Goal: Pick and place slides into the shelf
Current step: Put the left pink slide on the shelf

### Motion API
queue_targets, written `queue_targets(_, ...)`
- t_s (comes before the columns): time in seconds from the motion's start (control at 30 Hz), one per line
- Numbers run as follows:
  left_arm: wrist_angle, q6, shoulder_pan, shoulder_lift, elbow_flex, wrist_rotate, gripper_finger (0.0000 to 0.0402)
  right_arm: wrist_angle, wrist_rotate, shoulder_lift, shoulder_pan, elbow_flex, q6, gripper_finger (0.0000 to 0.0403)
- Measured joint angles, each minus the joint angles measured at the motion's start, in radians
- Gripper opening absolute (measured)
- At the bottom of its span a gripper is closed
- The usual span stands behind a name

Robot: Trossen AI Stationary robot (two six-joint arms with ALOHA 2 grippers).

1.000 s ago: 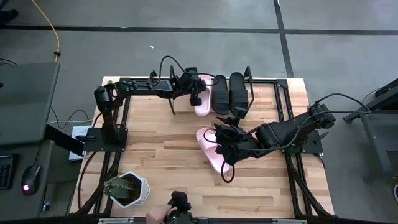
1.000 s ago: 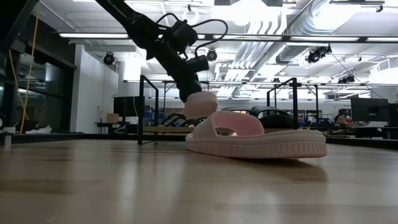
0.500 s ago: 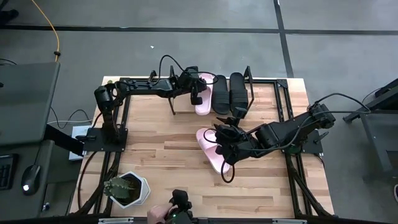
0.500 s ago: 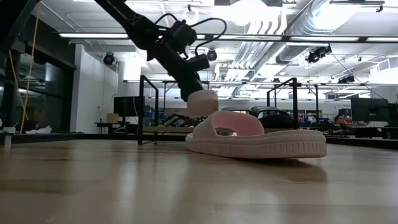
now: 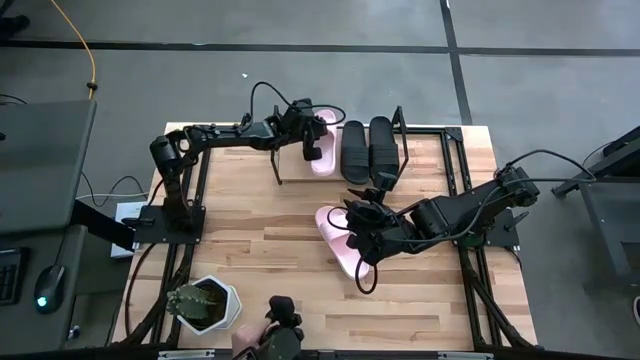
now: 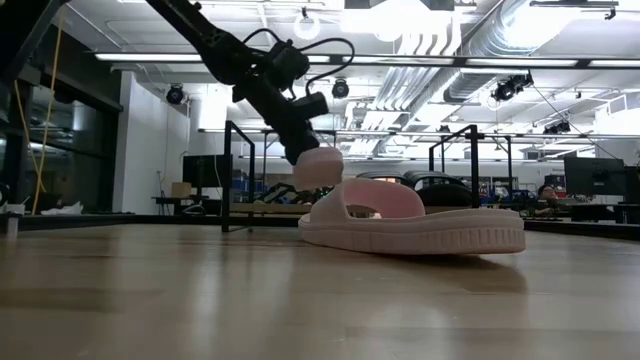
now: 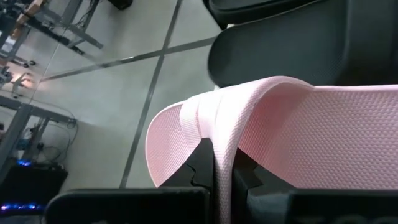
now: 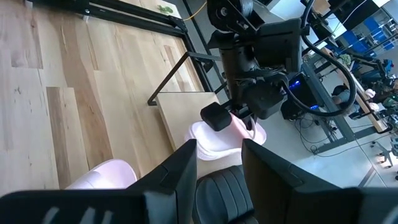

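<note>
My left gripper (image 5: pixel 307 138) is over the shelf (image 5: pixel 292 167) at the table's far side, shut on one pale pink slide (image 5: pixel 323 140). Two black slides (image 5: pixel 367 149) lie side by side on the shelf, to the right of the held one. The second pink slide (image 5: pixel 338 240) lies flat on its sole at mid-table and shows large in the low view (image 6: pixel 410 222). My right gripper (image 5: pixel 363 238) hovers open above that slide's right side. In the right wrist view the open fingers (image 8: pixel 186 163) frame the shelf board (image 8: pixel 180 112) and the left gripper beyond. My left gripper pinches a thin raised pink edge (image 7: pixel 225 140) of the slide, seemingly the strap's edge, between its two fingers (image 7: pixel 202 165). It comes from the table's left side, slanting down. The slide's visible end (image 6: pixel 320 167) hangs below the gripper, above the shelf board; its underside is hidden.
A potted cactus in a white pot (image 5: pixel 205 305) stands at the near left corner. A person's hand (image 5: pixel 262 341) with a dark device shows at the near edge. Black frame rails (image 5: pixel 200 190) run along the table's left and right sides. Bare wood lies between the shelf and the cactus.
My left gripper has carried the pink slide a little toward the table's far edge, deeper over the shelf, and slightly up and left in the low view. The slide looks about as long from above as before. My right arm and the mid-table slide have kept still.
</note>
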State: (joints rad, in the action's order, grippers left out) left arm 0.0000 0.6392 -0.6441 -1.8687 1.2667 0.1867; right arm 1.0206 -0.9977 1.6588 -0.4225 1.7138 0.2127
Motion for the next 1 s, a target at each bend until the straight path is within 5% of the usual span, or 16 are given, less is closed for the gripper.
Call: queue_targets(1.0, 0.112, 0.008, 0.003, -0.092, 0.0, 0.027, 0.0, 0.01, 0.012, 0.0, -0.002, 0.0, 0.019, 0.0119)
